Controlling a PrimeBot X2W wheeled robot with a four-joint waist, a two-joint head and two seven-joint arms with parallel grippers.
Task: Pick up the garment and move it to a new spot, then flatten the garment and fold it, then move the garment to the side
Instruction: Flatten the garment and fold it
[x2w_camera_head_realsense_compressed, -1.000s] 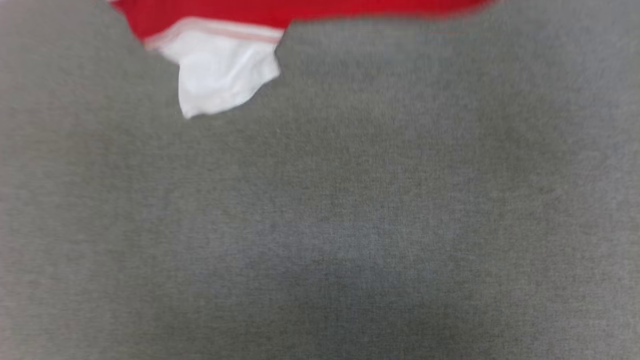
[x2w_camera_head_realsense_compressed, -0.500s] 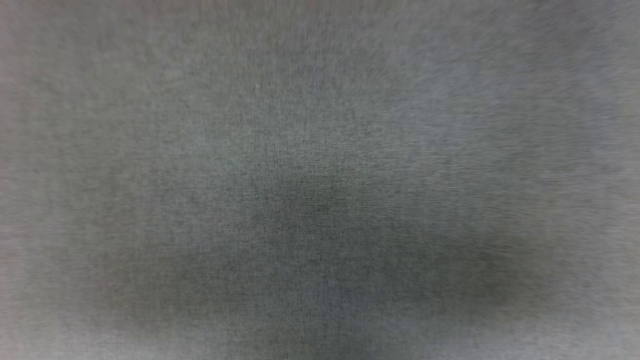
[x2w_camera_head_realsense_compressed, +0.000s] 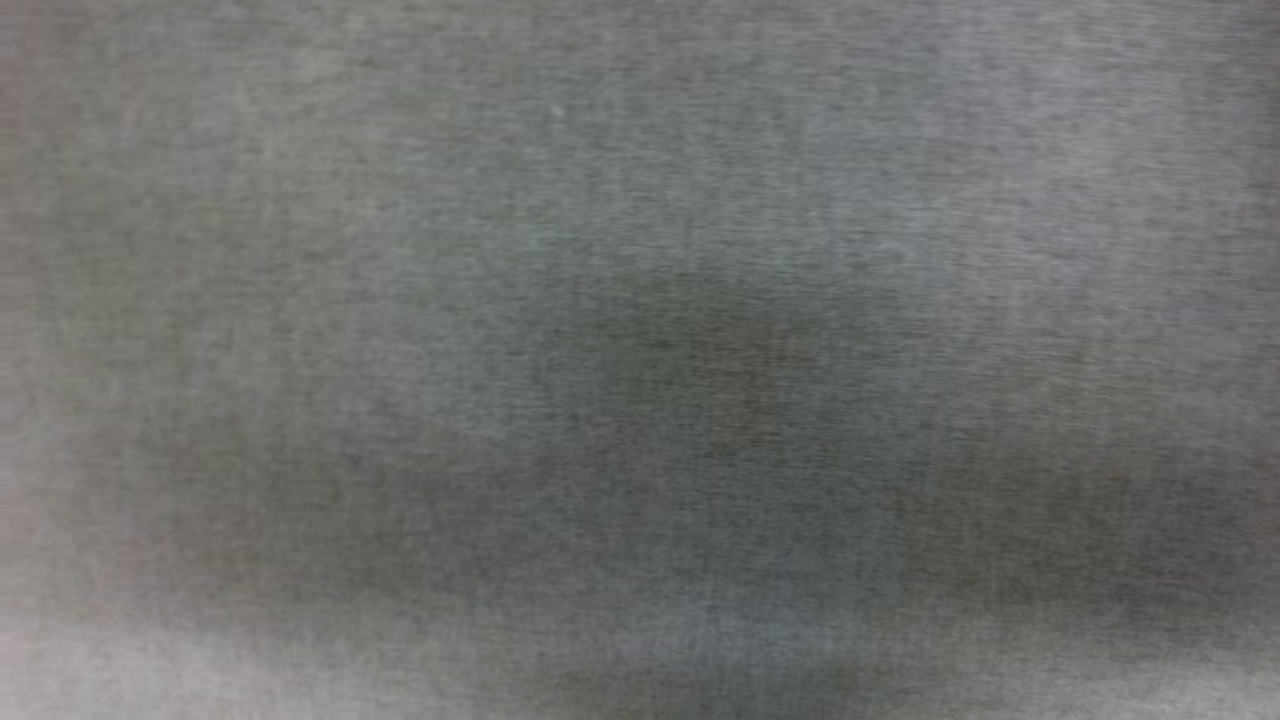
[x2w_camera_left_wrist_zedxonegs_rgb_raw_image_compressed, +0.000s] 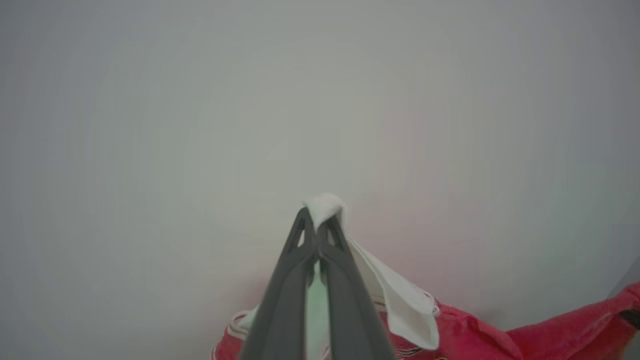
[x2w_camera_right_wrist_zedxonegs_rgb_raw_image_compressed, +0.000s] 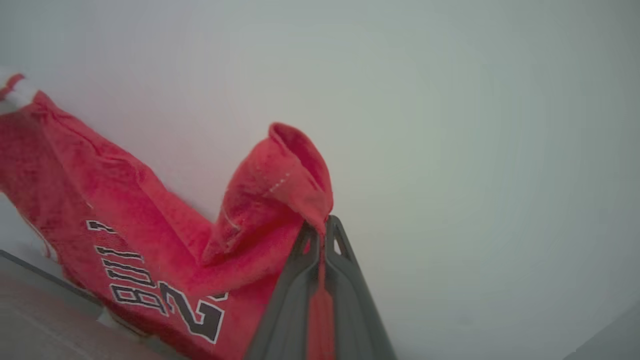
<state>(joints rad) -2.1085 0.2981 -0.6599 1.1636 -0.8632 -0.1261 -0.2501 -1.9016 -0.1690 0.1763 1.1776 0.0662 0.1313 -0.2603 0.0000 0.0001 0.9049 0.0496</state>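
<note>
Garment (x2w_camera_right_wrist_zedxonegs_rgb_raw_image_compressed: 150, 225) hangs slack between both grippers: left gripper (x2w_camera_left_wrist_zedxonegs_rgb_raw_image_compressed: 318, 220) pinched on a white sleeve end, right gripper (x2w_camera_right_wrist_zedxonegs_rgb_raw_image_compressed: 322, 225) on a red stitched edge. Soft, light cloth likely sags; edges give surest hold.

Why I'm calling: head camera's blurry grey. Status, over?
Left gripper shut on garment, white sleeve end. Right gripper shut on its red edge. Garment hangs between both. Nothing seen in the way.
</note>
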